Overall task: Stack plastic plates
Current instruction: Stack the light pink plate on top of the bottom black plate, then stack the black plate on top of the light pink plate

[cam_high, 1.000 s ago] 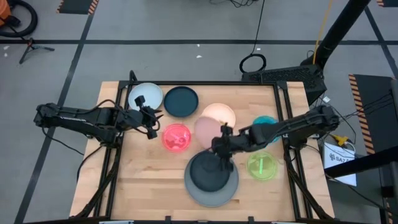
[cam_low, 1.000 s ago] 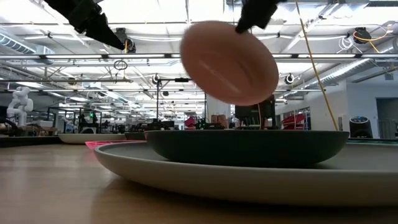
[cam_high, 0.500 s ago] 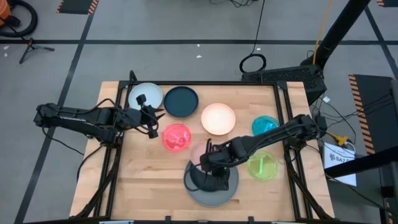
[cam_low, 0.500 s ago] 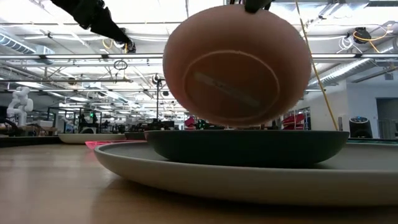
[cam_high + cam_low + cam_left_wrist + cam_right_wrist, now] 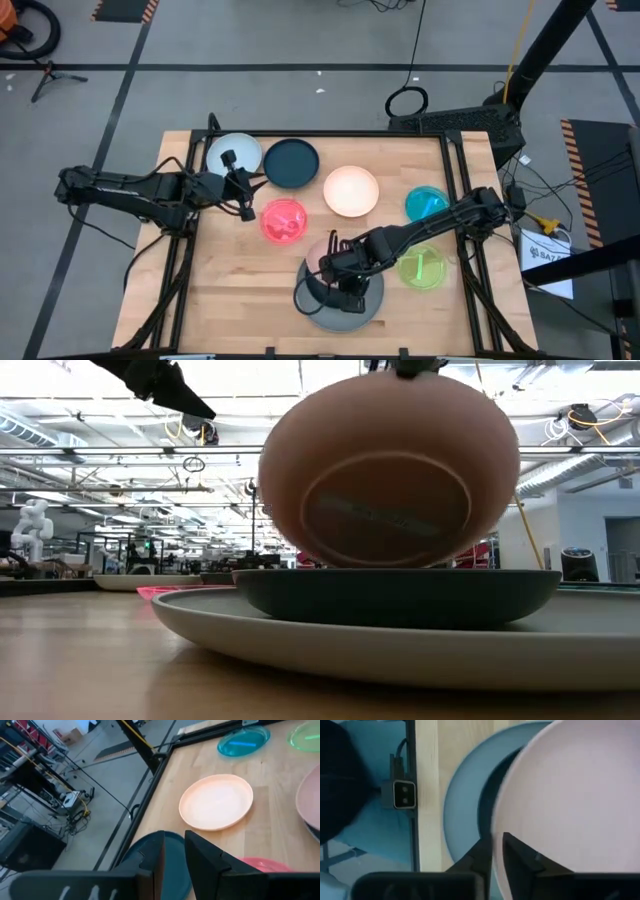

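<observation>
Gripping the pink plate (image 5: 388, 470) tilted over the black plate (image 5: 396, 596) — right claw (image 5: 335, 262) above wooden table (image 5: 230, 300).

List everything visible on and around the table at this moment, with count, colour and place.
large plate: 1, grey, front centre of the table, bottom of the stack
black plate: 1, black, resting in the large plate
pink plate: 1, pink, tilted just above the black plate, held at its rim
magenta plate: 1, translucent magenta, left of centre
cream plate: 1, cream, centre
dark teal plate: 1, dark teal, back
pale blue plate: 1, pale blue, back left
teal plate: 1, teal, right
green plate: 1, green, front right
table: 1, light wood
left gripper: nearly closed, holds nothing, above the table beside the magenta plate
right gripper: clamps the pink plate
</observation>
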Robot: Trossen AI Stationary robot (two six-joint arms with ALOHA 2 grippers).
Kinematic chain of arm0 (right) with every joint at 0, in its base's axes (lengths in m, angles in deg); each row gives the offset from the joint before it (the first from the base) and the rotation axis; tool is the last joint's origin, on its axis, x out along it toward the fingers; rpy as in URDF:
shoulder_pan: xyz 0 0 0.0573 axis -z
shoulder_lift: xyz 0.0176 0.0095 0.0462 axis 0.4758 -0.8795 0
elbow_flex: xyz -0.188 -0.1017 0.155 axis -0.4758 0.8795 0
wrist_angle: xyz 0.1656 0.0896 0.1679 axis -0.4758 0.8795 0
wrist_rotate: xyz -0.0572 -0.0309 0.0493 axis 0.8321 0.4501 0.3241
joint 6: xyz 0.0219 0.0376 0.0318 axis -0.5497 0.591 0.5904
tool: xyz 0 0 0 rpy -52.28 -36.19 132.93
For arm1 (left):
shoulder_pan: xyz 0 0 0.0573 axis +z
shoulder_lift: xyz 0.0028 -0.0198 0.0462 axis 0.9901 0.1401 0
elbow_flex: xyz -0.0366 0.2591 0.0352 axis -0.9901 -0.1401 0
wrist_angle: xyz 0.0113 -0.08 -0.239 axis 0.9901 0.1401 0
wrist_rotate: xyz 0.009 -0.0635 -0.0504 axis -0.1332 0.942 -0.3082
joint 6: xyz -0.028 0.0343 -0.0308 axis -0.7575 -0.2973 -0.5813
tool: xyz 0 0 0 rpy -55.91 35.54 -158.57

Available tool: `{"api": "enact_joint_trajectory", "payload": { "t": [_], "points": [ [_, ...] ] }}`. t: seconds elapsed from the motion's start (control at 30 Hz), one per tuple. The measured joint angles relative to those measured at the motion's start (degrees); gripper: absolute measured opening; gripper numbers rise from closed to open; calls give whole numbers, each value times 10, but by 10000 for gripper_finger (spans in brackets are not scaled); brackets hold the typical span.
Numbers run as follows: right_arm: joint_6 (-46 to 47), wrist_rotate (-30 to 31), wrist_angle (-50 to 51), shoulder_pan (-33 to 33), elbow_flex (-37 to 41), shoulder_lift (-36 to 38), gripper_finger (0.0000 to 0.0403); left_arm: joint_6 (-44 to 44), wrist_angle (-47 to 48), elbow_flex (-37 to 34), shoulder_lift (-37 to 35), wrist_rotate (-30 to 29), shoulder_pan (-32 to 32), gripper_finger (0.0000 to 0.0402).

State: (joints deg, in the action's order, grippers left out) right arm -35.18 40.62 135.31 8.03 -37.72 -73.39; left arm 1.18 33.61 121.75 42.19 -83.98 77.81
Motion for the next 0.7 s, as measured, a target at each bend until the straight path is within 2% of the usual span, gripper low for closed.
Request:
{"api": "enact_joint_trajectory", "payload": {
  "t": [0.27, 0.47, 0.7],
  "points": [
    [2, 0, -11, 0, 0, 0, 98, 4, -9, 0, 0, 0, 0, 83],
    [-42, 5, -8, 0, 0, 0, 109, 2, -9, 0, 0, 0, 0, 83],
    [-112, 99, 35, -1, 0, 2, 103, -11, -9, 0, 0, 0, 0, 83]
  ]
}}
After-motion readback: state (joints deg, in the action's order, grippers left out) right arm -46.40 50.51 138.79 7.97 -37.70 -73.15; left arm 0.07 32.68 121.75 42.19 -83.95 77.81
